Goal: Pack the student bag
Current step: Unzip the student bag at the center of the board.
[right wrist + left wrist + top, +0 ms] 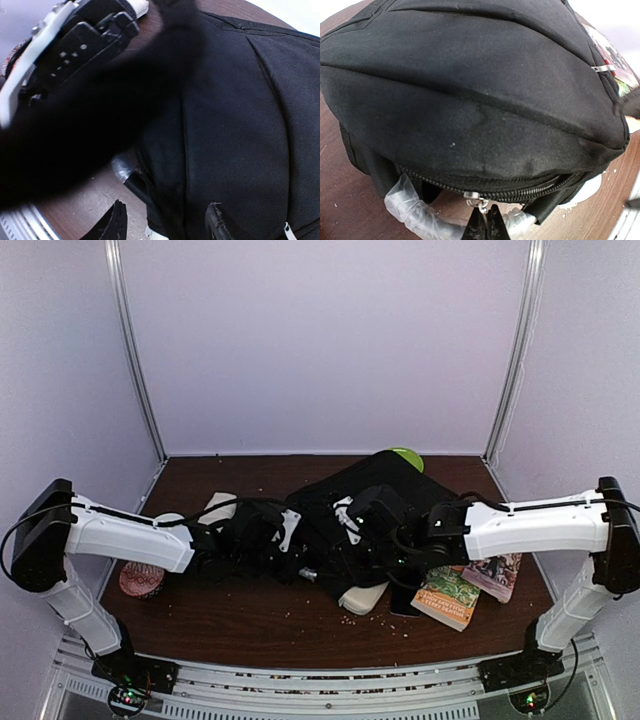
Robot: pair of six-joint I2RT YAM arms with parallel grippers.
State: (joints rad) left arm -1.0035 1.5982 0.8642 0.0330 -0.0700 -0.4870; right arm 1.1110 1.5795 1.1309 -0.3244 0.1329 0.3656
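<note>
**While the bag lies on the table, one claw pinches its zip**

As we look down from above, the student bag (375, 495) lies in the middle of the brown table (250, 625), between the two arms. It is big and black.

The left claw (482, 226) is closed tight on the little metal zip pull (479, 200) at the bag's edge. Just beside it, a bag handle wrapped in clear plastic (412, 210) rests on the table.

The right claw (167, 227) is open. Its two fingers stand apart, low by the bag's side, and we cannot tell if they touch the cloth.

A beige pouch (362, 597) lies at the bag's near edge. Two books lie by the right arm, a green book (447, 597) and a pinkish book (493, 575). A round tub (141, 579) sits by the left arm. Something green (408, 457) peeks out behind the bag.
</note>
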